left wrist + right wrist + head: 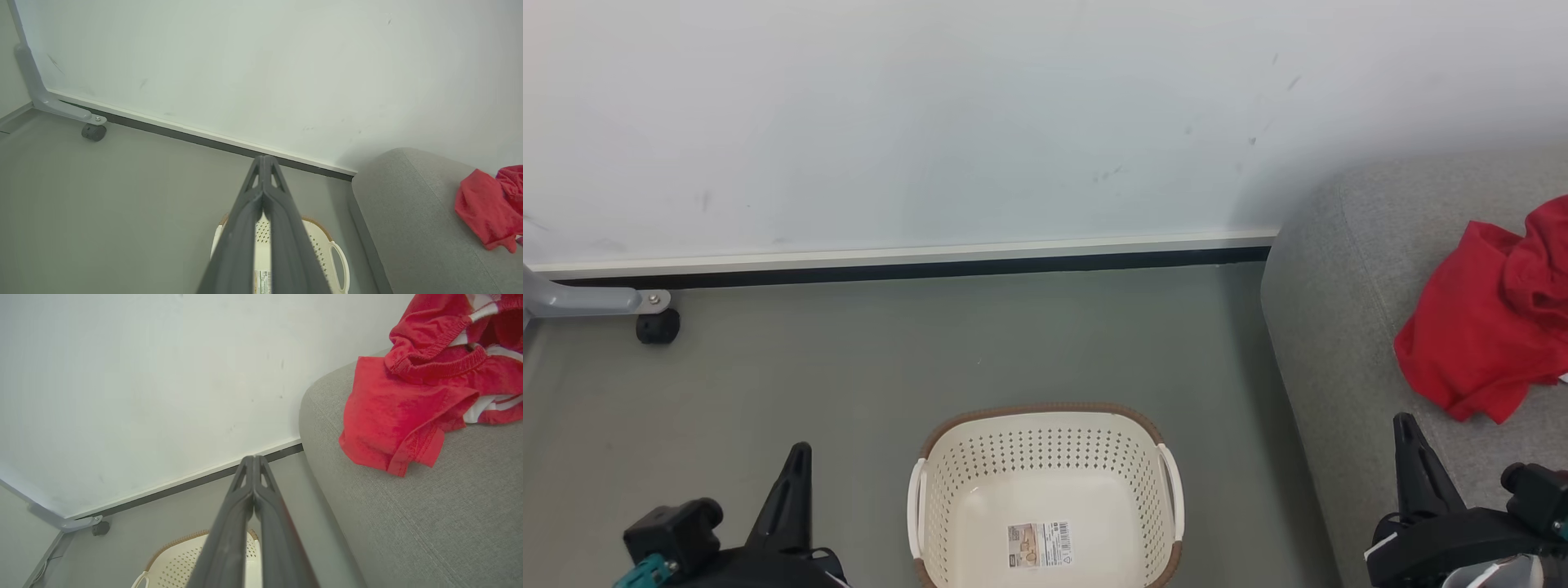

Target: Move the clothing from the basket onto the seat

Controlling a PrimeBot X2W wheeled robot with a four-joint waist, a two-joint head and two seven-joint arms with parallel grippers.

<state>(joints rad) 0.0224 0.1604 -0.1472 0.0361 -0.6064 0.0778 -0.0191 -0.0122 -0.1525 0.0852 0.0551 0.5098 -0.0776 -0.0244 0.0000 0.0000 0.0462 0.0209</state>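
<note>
The cream basket (pixel 1045 457) with a brown rim stands on the floor at bottom centre; inside it I see just its printed label (pixel 1039 545). The red clothing (pixel 1486 318) lies crumpled on the grey seat (pixel 1339 310) at the right, white trim showing in the right wrist view (pixel 412 400). My left gripper (pixel 799 457) is shut and holds nothing, left of the basket. My right gripper (pixel 1405 429) is shut with nothing in it, over the seat's front, just below the clothing. In the wrist views each pair of fingers (pixel 264 163) (pixel 252 461) is pressed together.
A white wall with a pale baseboard (pixel 898 257) runs behind the basket. A grey frame leg with a black caster (pixel 658 327) stands at the far left. Grey floor (pixel 849 367) lies between the wall and the basket.
</note>
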